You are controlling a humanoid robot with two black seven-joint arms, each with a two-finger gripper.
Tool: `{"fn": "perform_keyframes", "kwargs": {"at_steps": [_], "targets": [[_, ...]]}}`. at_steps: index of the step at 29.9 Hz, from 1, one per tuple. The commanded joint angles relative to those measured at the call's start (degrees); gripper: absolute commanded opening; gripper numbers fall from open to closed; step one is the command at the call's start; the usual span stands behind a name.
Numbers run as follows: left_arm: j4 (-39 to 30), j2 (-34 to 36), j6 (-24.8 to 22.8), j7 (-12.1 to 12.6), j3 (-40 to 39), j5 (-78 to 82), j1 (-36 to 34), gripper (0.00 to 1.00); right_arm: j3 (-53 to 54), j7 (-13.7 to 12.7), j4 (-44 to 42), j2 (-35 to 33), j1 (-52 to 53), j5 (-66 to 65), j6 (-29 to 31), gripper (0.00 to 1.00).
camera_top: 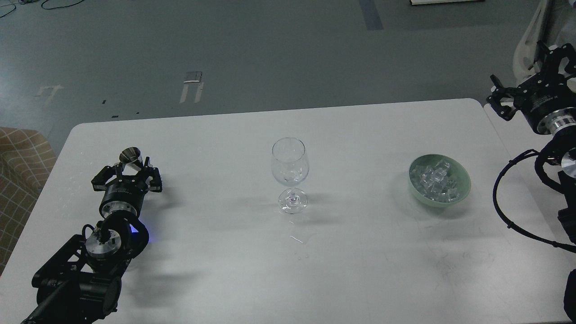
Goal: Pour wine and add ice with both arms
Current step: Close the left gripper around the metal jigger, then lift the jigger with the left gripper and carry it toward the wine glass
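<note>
An empty wine glass [290, 173] stands upright at the middle of the white table [351, 252]. The ice [434, 181], a heap of small clear cubes, fills a pale green bowl [459, 195] to the glass's right. My left gripper [127, 170] is low over the table's left part, fingers spread on both sides of a small steel cone cup [131, 156]; I cannot tell if they touch it. My right gripper [521, 66] is open and empty, held high beyond the table's far right corner, well away from the bowl.
A few water drops [297, 239] lie on the table in front of the glass. A checked seat [20, 162] stands off the table's left edge. Looped black cable [499, 202] hangs from my right arm near the table's right edge.
</note>
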Motion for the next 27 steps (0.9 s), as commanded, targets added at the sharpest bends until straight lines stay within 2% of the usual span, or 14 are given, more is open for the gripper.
{"fn": "perform_keyframes", "kwargs": {"at_steps": [1, 13, 17, 22, 27], "targets": [[1.17, -0.67, -1.98, 0.68, -0.09, 0.06, 0.0, 0.37, 0.0, 0.0, 0.0, -0.06, 0.04, 0.01, 0.0, 1.0], [3.45, -1.37, -3.65, 0.85, 0.08, 0.15, 0.0, 0.33, 0.0, 0.0, 0.0, -0.76, -0.31, 0.01, 0.0, 1.0], [4.16, -1.81, -5.58, 0.77, 0.17, 0.15, 0.0, 0.27, 0.0, 0.0, 0.0, -0.76, -0.31, 0.01, 0.0, 1.0], [4.16, -1.9, -5.93, 0.85, 0.08, 0.15, 0.08, 0.26, 0.0, 0.0, 0.09, -0.85, -0.4, 0.01, 0.0, 1.0], [4.16, -1.9, -8.57, 0.85, 0.08, 0.15, 0.08, 0.26, 0.0, 0.0, 0.09, -0.85, -0.4, 0.01, 0.0, 1.0]]}}
